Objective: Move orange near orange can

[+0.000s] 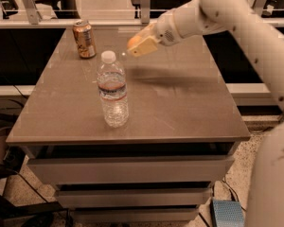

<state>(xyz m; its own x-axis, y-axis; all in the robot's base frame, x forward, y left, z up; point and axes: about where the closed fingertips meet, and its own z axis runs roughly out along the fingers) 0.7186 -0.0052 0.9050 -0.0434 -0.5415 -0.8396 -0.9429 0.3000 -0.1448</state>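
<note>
- Gripper (141, 45) hangs in the air over the back half of the table (189, 112), its yellowish fingers closed around the orange (133, 41), which pokes out at the tip on the side facing the can.
- White arm (236, 18) reaches in from the right edge of the view and slopes down to the gripper; its blurred shadow (165, 77) lies on the tabletop below.
- Orange can (84, 39) stands upright near the table's back left corner, to the left of the held orange and apart from it.
- Clear water bottle (113, 91) with a white cap stands upright toward the front middle of the table, well forward of the can; in the view its cap sits below and left of the gripper, under the gap between orange and can.
- Drawers (132, 169) are stacked under the tabletop.
- Small blue box (226, 213) sits on the floor at the table's front right.
</note>
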